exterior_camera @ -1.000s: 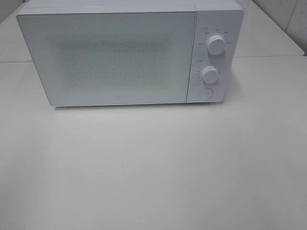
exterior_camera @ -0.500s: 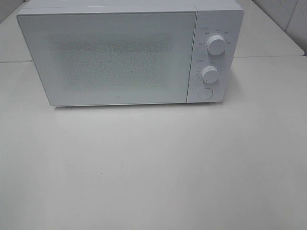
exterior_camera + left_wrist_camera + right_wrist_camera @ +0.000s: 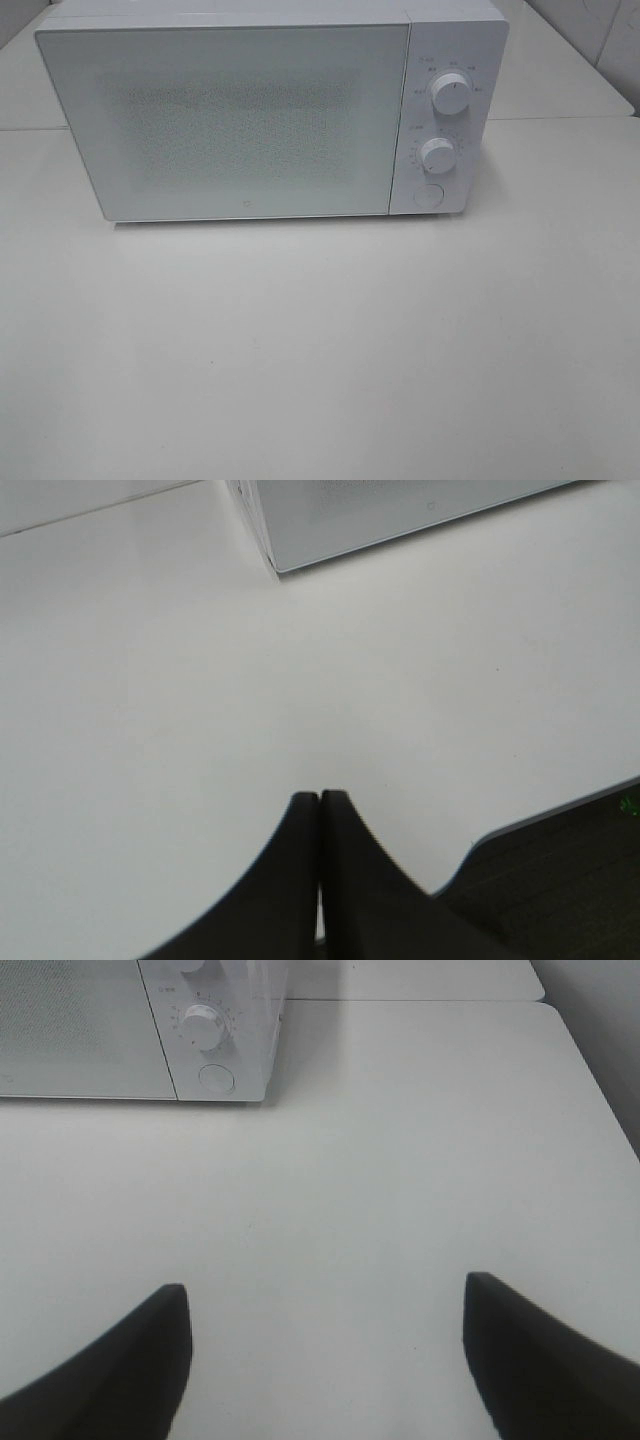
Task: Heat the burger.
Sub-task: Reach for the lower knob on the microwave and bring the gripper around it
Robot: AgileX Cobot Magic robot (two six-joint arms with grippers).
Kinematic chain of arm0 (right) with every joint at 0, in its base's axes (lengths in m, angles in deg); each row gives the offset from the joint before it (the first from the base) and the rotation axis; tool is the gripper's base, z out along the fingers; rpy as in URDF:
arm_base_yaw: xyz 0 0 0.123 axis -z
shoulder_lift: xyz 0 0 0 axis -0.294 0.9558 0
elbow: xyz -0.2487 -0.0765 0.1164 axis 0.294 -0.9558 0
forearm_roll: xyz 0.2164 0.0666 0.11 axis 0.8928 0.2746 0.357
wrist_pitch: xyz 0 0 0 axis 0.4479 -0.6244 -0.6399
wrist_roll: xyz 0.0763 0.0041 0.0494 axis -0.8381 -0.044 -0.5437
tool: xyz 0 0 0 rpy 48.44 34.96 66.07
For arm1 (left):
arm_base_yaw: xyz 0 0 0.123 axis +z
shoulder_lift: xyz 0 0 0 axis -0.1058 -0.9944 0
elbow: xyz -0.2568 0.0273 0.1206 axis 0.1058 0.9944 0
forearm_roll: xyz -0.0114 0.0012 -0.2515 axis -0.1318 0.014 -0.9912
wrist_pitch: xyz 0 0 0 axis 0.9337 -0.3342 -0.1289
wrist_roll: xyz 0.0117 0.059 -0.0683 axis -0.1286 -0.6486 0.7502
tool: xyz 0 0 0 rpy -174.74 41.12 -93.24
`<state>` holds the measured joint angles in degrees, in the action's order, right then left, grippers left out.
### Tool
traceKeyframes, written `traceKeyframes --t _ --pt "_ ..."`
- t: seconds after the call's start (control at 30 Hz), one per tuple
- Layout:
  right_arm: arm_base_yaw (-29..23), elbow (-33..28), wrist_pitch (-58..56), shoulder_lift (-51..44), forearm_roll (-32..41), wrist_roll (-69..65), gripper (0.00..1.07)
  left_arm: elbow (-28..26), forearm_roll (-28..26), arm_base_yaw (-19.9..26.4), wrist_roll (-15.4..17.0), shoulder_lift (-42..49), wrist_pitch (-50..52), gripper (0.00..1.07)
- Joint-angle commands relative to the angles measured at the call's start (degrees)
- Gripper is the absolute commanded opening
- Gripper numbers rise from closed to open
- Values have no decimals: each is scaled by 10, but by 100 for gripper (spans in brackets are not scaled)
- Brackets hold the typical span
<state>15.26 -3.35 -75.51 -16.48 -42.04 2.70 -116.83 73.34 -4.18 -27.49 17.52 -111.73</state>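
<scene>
The burger is out of view in every frame. A white microwave (image 3: 270,110) stands at the back of the table with its door shut; its corner (image 3: 300,520) shows in the left wrist view and its dial panel (image 3: 210,1030) in the right wrist view. My left gripper (image 3: 320,800) is shut, its two dark fingers pressed together with nothing between them, above the bare table near its front edge. My right gripper (image 3: 325,1295) is open wide and empty, over the table in front of the microwave's right end. Neither arm appears in the exterior high view.
Two round dials (image 3: 449,95) and a round button (image 3: 429,196) sit on the microwave's right panel. The white table (image 3: 320,350) spreads in front of it. The table's front edge and dark floor (image 3: 570,880) show in the left wrist view.
</scene>
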Motion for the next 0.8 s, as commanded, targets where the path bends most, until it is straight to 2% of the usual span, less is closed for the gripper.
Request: traceKeyframes --t 0.03,0.23,0.8 --pt "2 1 10 -16 3 5 72 3 -5 1 -5 12 25 0" --pt "2 1 10 -16 3 5 72 25 -11 1 -5 12 89 0" --pt "2 1 11 -16 3 1 72 29 -10 1 -3 11 95 0"
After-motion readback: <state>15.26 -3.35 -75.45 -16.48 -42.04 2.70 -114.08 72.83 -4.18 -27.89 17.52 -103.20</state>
